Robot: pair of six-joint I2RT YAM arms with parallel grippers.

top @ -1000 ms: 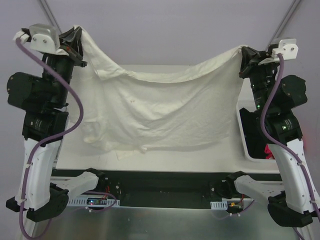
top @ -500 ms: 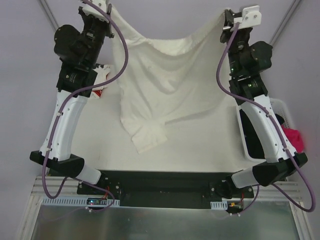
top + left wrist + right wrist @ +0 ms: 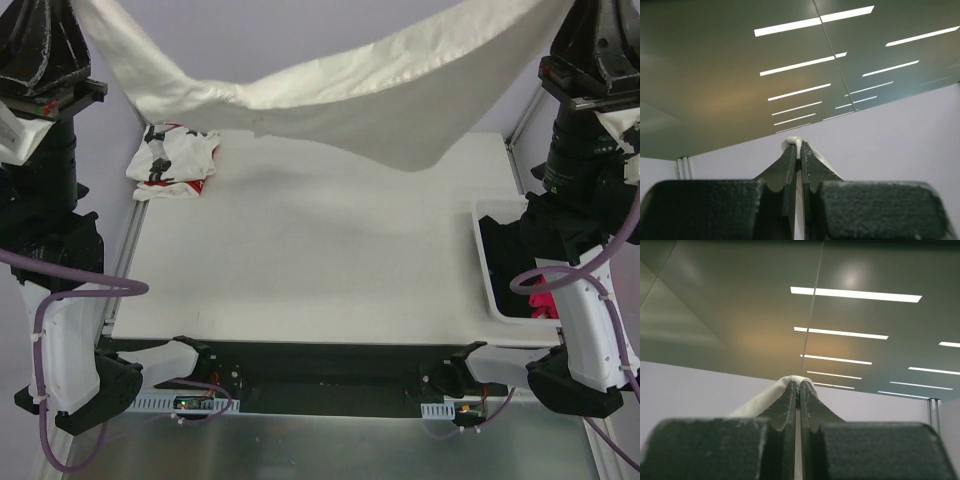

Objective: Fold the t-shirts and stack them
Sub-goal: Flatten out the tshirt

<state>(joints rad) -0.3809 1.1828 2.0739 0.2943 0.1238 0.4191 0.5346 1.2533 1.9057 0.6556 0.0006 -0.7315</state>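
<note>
The large plain cream-white t-shirt [image 3: 330,90] hangs in the air, stretched between both raised arms above the table's far half. My left gripper [image 3: 800,145] points at the ceiling and is shut on a bunched edge of it [image 3: 792,141]. My right gripper [image 3: 798,383] also points up and is shut on another edge of it [image 3: 790,381]. Both gripper tips lie beyond the top edge of the top view. The star-print t-shirt [image 3: 172,160] with red marks lies folded at the table's far left corner.
A white plastic basket [image 3: 500,260] stands at the table's right edge, with a pink-red cloth [image 3: 541,303] inside, partly behind the right arm. The white table top [image 3: 320,260] lies below the hanging shirt.
Both arms have lifted the cream-white shirt high; it has left the table and now hangs stretched overhead. The star-print shirt at the far left shows fully.
</note>
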